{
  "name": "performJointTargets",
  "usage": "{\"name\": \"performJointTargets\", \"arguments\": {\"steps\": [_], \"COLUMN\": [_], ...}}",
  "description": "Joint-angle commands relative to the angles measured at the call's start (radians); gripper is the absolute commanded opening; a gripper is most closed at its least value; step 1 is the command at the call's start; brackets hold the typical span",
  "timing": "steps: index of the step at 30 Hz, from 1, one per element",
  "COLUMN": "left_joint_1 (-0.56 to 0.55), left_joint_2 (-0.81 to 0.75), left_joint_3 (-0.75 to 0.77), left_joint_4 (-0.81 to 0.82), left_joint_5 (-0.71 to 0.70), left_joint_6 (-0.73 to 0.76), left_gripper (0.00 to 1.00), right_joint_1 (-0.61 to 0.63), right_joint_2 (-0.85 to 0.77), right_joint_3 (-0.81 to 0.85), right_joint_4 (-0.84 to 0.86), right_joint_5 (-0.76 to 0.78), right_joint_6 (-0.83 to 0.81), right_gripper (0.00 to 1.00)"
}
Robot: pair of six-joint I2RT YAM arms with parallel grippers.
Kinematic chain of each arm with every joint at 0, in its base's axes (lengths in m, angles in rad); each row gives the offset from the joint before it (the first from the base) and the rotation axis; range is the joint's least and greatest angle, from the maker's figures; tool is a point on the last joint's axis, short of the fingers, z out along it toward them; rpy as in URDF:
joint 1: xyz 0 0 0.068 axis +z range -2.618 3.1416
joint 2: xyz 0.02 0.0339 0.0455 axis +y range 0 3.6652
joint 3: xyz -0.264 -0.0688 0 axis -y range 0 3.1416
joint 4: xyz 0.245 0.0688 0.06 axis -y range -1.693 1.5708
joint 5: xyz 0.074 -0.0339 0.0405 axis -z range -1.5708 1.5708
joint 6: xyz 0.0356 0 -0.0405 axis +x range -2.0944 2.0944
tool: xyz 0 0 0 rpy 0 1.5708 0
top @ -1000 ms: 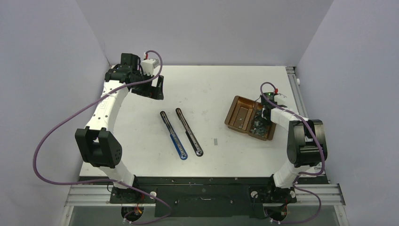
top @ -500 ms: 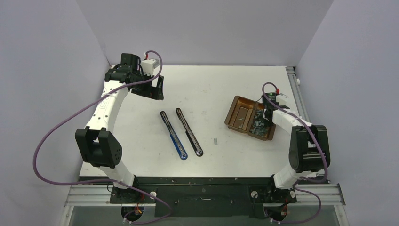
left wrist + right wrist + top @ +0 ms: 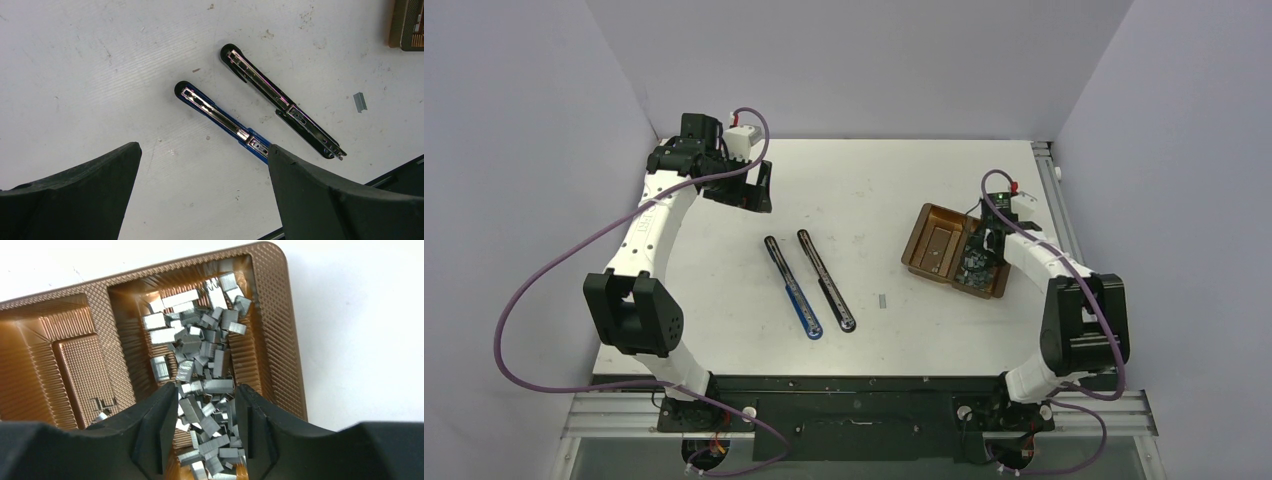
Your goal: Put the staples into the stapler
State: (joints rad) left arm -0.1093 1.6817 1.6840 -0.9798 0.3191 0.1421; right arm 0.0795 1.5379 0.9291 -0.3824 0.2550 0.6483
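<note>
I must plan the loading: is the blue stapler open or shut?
Open: the blue stapler lies unfolded flat, its silver rail facing up. Whether it is already loaded, cannot tell.

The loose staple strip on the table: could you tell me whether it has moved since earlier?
No. The loose staple strip keeps its spot between the black stapler and the brown tray.

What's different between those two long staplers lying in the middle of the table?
The blue stapler has a blue body, while the black stapler is black all over. In the top view the blue one lies to the left and the black one nearer the brown tray. Both lie opened out flat with their metal channels up, roughly parallel and not touching.
</note>
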Motion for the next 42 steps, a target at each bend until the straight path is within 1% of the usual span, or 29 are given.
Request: {"name": "performJointTargets", "arguments": {"steps": [1,8,17,22,28,37,40,42], "left_joint_1": [0.008,0.009,0.010,0.011,0.013,0.013,0.013,0.013], "left_joint_2": [-0.027,-0.028,-0.026,-0.028,-0.028,-0.030,-0.030,-0.031], "left_joint_3": [0.040,0.037,0.039,0.036,0.036,0.041,0.043,0.044], "left_joint_4": [0.007,0.006,0.003,0.002,0.002,-0.003,-0.005,-0.006], "left_joint_5": [0.011,0.001,0.000,0.001,0.001,0.011,0.012,0.013], "left_joint_6": [0.002,0.010,0.011,0.013,0.014,0.010,0.008,0.008], "left_gripper": [0.96,0.96,0.96,0.96,0.96,0.96,0.96,0.96], "right_joint_1": [0.000,-0.010,-0.026,-0.032,-0.034,-0.035,-0.036,-0.035], "right_joint_2": [0.061,0.152,0.184,0.188,0.196,0.217,0.219,0.211], "right_joint_3": [0.072,0.085,0.067,0.054,0.031,0.014,0.011,0.007], "right_joint_4": [0.042,0.092,0.112,0.130,0.155,0.168,0.168,0.171], "right_joint_5": [0.028,0.031,0.044,0.042,0.033,0.022,0.018,0.014], "right_joint_6": [0.007,0.022,0.036,0.038,0.040,0.043,0.046,0.047], "right_gripper": [0.47,0.50,0.50,0.47,0.37,0.39,0.37,0.34]}}
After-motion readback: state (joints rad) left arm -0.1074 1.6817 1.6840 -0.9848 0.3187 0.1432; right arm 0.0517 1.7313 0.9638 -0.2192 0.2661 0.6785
